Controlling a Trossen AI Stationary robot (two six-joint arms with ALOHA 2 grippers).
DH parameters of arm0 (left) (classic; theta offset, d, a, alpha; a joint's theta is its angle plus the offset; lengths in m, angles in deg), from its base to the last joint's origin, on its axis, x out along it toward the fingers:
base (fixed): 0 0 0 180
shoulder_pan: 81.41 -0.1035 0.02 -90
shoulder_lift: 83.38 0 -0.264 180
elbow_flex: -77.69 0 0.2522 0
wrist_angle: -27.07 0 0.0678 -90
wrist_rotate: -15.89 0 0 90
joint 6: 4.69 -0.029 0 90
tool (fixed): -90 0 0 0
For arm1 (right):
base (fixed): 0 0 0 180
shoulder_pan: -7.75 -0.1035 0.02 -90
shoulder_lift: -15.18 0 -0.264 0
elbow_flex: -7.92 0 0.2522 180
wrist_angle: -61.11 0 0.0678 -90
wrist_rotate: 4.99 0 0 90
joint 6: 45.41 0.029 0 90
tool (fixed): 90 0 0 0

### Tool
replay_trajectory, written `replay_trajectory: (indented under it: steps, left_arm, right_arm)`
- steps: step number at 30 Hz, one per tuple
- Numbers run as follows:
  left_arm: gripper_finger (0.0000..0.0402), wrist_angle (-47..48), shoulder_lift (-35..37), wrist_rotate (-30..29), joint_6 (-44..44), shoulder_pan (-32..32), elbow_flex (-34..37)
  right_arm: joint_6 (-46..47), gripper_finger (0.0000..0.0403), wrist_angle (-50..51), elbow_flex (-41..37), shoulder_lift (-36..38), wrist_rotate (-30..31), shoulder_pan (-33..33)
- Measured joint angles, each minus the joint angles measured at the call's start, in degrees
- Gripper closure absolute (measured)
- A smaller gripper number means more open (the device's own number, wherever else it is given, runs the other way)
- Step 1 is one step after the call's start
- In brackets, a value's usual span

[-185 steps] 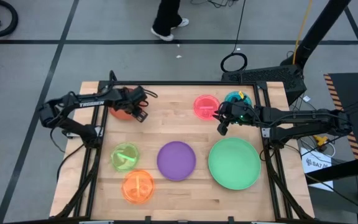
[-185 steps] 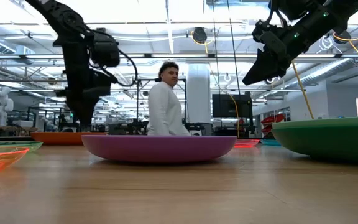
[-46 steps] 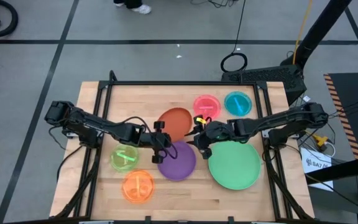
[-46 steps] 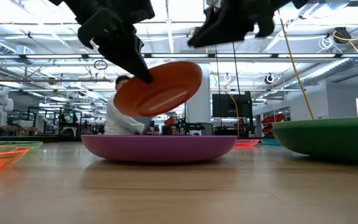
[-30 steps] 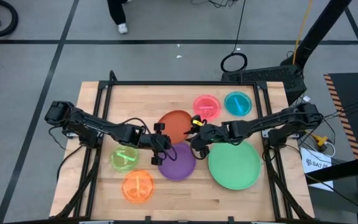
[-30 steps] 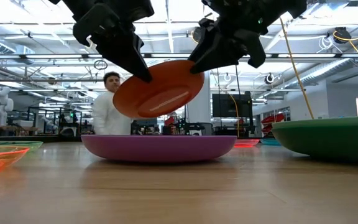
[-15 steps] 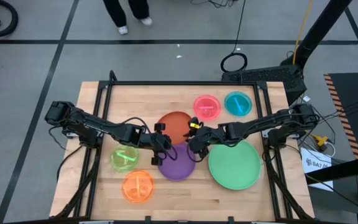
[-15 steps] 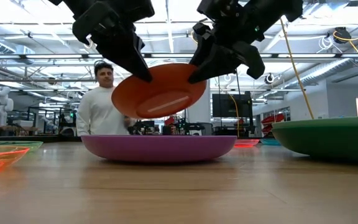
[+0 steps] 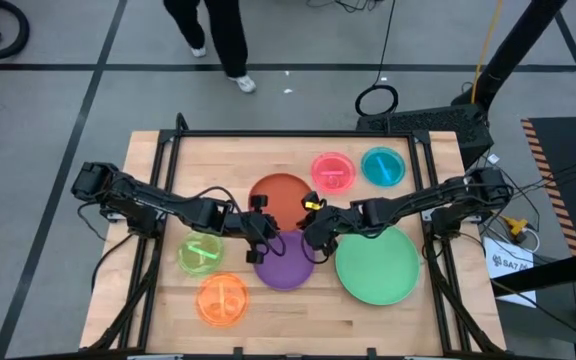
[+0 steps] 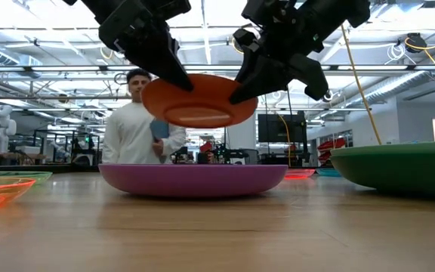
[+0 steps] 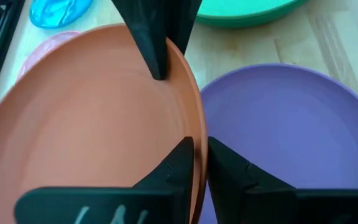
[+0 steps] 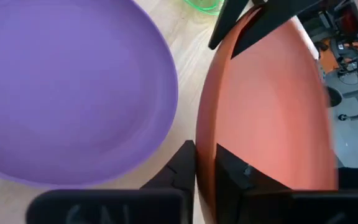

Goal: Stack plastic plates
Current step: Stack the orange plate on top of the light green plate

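Note:
An orange-red plate (image 9: 280,198) hangs in the air between my two grippers, nearly level, above the far edge of the purple plate (image 9: 286,260). The low view shows the orange-red plate (image 10: 198,100) clear of the purple plate (image 10: 193,180), which rests on the table. My left gripper (image 9: 265,229) is shut on the orange-red plate's near-left rim. My right gripper (image 9: 310,231) is shut on its near-right rim. No separate dark green plate shows. My left gripper pinches the orange-red plate's rim (image 11: 195,132) between its two fingers, one inside the dish and one outside. It comes from the table's left, slanting down. The plate is lifted clear and nearly level. My right gripper pinches the opposite part of the rim (image 12: 204,140) between its two fingers, one on the dish's inner face and one on the outer. It comes from the table's right, slanting down. The plate is lifted clear.
A large mint green plate (image 9: 376,262) lies at the right. Small pink (image 9: 333,172) and blue (image 9: 383,167) plates lie at the far side, lime (image 9: 201,252) and orange (image 9: 222,298) plates at the near left. A person (image 10: 138,128) stands beyond the table.
My right gripper has come a little toward the table's left onto the orange-red plate's rim. The plate has tipped from slanting to nearly level, its left side rising with my left gripper, and stays clear of the purple plate.

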Motion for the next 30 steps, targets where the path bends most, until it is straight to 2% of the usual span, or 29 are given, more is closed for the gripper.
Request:
replay_trajectory:
  steps: [30]
  left_arm:
    - [0.0354,-0.44,-0.09,0.34,2.13,0.06,0.08]
  right_arm:
    - [3.43,0.0394,1.82,0.1,0.12,0.91,-0.85]
